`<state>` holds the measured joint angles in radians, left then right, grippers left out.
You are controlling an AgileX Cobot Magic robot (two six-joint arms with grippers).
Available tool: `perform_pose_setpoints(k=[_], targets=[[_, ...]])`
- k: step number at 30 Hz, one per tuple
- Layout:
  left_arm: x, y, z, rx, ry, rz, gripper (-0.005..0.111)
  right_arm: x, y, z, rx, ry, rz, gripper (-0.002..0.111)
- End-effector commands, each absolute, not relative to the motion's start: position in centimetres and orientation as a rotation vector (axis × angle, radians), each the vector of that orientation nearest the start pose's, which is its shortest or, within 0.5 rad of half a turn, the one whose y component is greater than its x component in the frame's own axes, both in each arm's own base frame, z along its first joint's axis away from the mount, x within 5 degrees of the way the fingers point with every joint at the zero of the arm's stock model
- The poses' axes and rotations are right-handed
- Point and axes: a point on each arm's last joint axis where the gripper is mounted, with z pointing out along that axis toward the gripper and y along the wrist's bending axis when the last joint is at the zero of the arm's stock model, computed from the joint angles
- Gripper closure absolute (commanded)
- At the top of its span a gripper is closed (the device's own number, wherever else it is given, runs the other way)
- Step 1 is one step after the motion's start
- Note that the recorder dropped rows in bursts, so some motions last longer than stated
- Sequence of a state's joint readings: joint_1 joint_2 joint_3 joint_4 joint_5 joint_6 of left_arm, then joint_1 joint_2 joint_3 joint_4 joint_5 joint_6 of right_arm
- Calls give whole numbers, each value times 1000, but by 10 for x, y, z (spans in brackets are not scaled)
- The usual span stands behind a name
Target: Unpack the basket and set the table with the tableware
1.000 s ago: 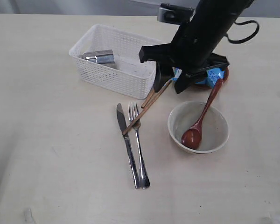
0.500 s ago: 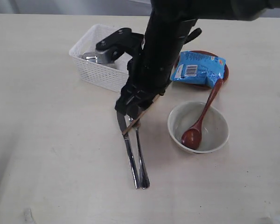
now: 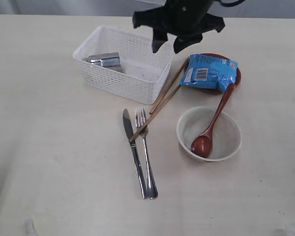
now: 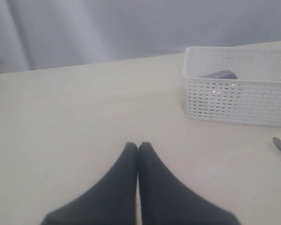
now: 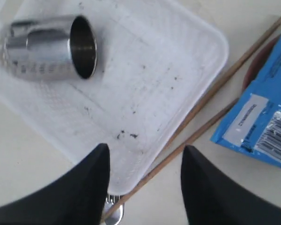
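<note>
Gripper point(image 3: 168, 48) of right arm hovering over basket's point(image 3: 120, 82) right end, jaws spread; chopsticks point(image 3: 160, 101) lying just right, cup point(image 3: 104, 60) inside.

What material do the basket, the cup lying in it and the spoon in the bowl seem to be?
The basket looks like matte white moulded plastic, given its perforated lattice walls. The cup looks like polished steel: silvery, with bright reflections. The spoon seems wooden, reddish-brown, with a glossy, perhaps lacquered, finish.

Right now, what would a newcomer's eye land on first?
The black right gripper, jaws open, hangs over the white basket, where a steel cup lies on its side. Beside the basket, a blue snack packet lies on a brown plate.
</note>
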<state>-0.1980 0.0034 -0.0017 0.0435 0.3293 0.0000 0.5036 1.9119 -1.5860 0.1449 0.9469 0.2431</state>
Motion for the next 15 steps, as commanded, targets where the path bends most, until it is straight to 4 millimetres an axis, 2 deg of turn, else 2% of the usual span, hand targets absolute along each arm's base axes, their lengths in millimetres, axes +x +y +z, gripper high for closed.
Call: perform_pose_setpoints(k=[1, 3, 4, 11, 15], targets=[[53, -9, 184, 207, 1799, -93, 107, 373, 196, 234, -181, 2893, 456, 82], [53, -9, 184, 207, 1799, -93, 107, 378, 199, 220, -209, 2930, 448, 91], [53, -9, 184, 207, 1799, -93, 107, 381, 200, 215, -210, 2938, 450, 92], [53, -9, 184, 207, 1799, -93, 107, 405, 222, 186, -167, 2958, 548, 91], [53, -9, 184, 207, 1799, -93, 107, 413, 239, 179, -223, 2953, 630, 91]])
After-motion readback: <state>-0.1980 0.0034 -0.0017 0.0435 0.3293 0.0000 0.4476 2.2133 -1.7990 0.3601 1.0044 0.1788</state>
